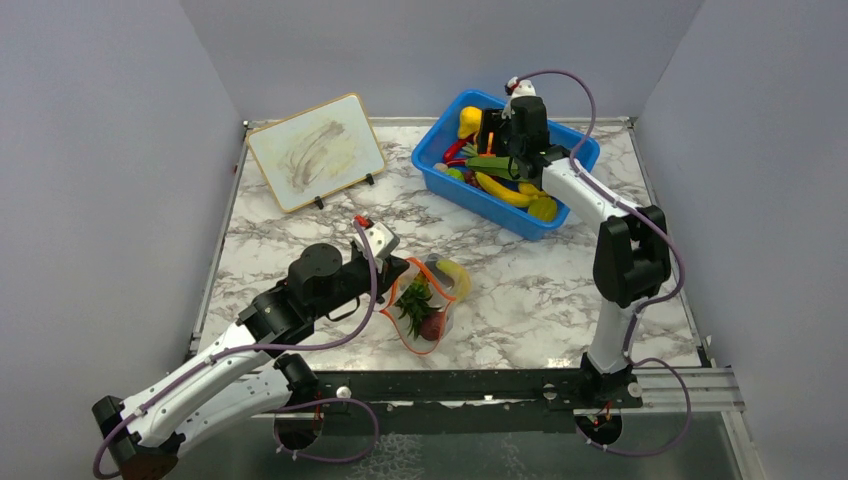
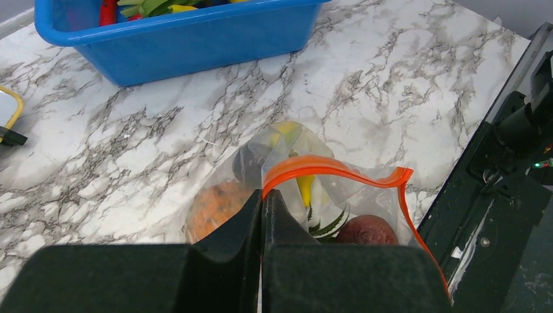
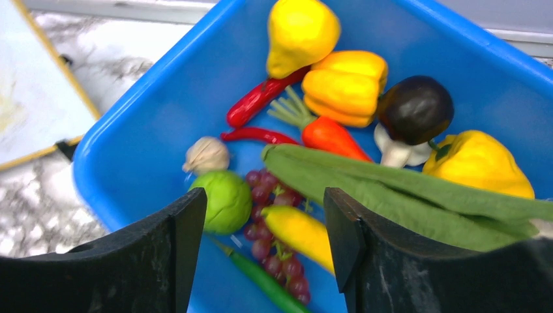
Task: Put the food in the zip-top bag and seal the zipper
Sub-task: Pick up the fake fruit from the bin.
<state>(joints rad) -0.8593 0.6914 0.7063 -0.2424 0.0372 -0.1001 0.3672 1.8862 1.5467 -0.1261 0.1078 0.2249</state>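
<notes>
The clear zip-top bag point(image 1: 428, 308) lies on the marble near the front, its mouth standing open. My left gripper point(image 2: 262, 195) is shut on the middle of the red-orange zipper point(image 2: 339, 168). Inside the bag are an orange pineapple point(image 2: 214, 206), a yellow banana point(image 2: 305, 186), green leaves point(image 2: 327, 225) and a dark red fruit point(image 2: 366, 229). My right gripper point(image 3: 264, 203) hangs open over the blue bin point(image 3: 140, 134), holding nothing. Below its fingers lie a green round fruit point(image 3: 227, 199), purple grapes point(image 3: 269, 242) and a yellow banana point(image 3: 301, 232).
The blue bin point(image 1: 482, 206) at the back right also holds a yellow pear point(image 3: 301, 31), a yellow pepper point(image 3: 344, 86), red chillies point(image 3: 258, 102), a carrot point(image 3: 329, 135) and a long green leaf point(image 3: 404, 193). A framed whiteboard point(image 1: 315, 152) stands at the back left.
</notes>
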